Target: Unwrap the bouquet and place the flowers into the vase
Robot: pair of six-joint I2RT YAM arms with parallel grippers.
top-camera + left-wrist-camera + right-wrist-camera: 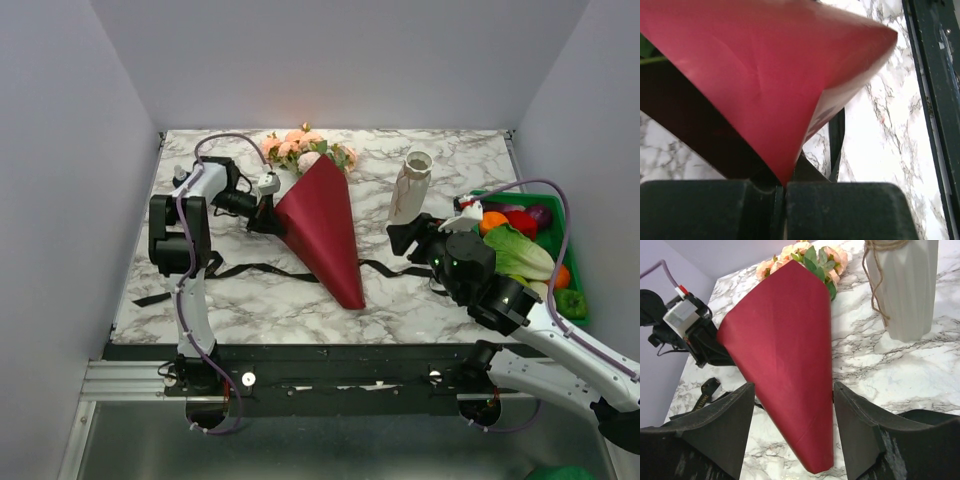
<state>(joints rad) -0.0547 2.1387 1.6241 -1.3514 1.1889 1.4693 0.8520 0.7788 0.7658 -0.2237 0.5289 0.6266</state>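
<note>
1. The bouquet [322, 225] lies flat on the marble bench [250, 305], left of centre. It is a dark red paper cone with its tip toward the near edge.
2. The flowers [300, 147], pink and peach blooms with green leaves, stick out of the cone's wide far end. They are still wrapped.
3. The left arm [190, 215] reaches in from the left. Its jaws are pressed together on the cone's left paper edge, and the left wrist view shows the red sheet pinched between the 2 dark fingers [840, 210].
4. The right arm [500, 300] is raised well above the bench near the vase [410, 190]. Its jaws stand wide apart and hold nothing, pointing toward the cone from the right, clear of the paper.
5. The vase stands upright on the bench, right of the bouquet and apart from it, with twine [875, 270] around its neck.
6. A black ribbon [230, 270] lies loose on the bench and passes under the cone from left to right.
7. A green tray [580, 310] with a lettuce [520, 255] and other vegetables sits at the bench's right edge.
</note>
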